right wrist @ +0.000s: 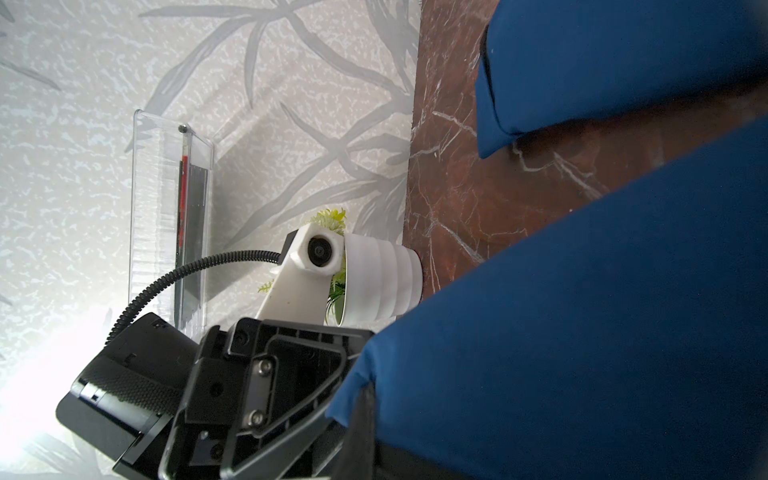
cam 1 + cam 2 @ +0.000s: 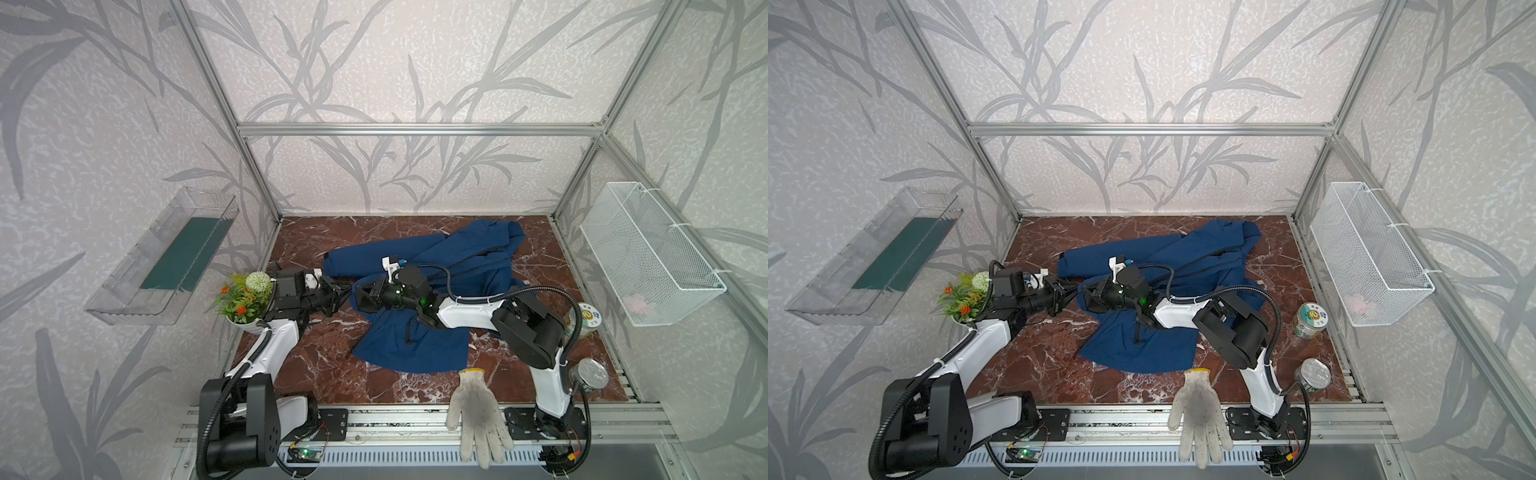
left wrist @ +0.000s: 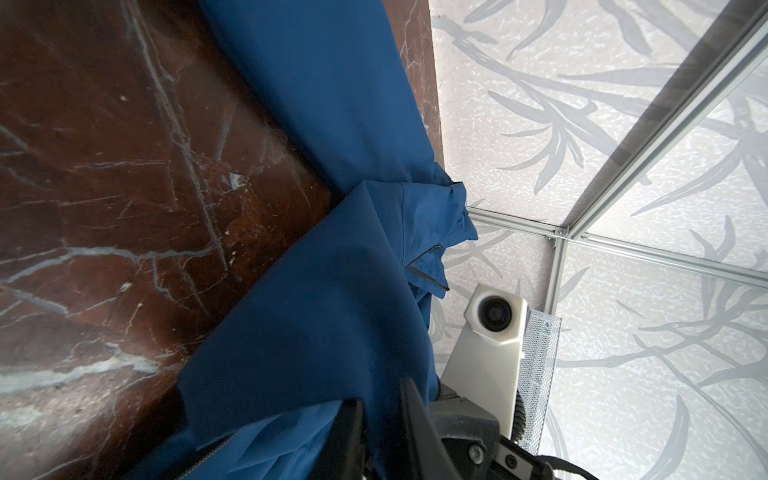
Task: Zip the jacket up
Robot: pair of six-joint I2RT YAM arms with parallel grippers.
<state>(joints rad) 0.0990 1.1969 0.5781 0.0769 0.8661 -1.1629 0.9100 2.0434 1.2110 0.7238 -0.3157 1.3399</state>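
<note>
Top views both show the jacket [image 2: 399, 345] spread on the red-marble counter [image 2: 316, 357], hem toward the near edge and collar toward the far right corner. Its black front zipper [image 2: 469, 262] runs on a long slant from the collar down toward the middle-left, where it passes under the right arm [image 2: 469, 311]. The slider is hidden, so I cannot tell how far the zipper is closed.

Both hands meet at the jacket's left edge, at the low end of that line. The right hand [image 2: 362, 298] reaches across the cloth and is closed. In the right wrist view a blue edge rises out of its grip, so it appears to hold the jacket. The left hand [image 3: 380, 392] comes in from the bare counter on the left. Its fingers [image 3: 353, 432] stand a little apart with a fold of cloth between them, and I cannot tell whether they pinch it.

By my judgement, any pull must run away from both hands along the slant, and the right arm lying over the jacket's middle stands in that path.

Further out, a potted plant [image 2: 245, 299] sits just behind the left hand and a white glove [image 2: 478, 415] lies at the near edge. Two cans [image 2: 586, 320] stand at the right, apart from the cloth.
</note>
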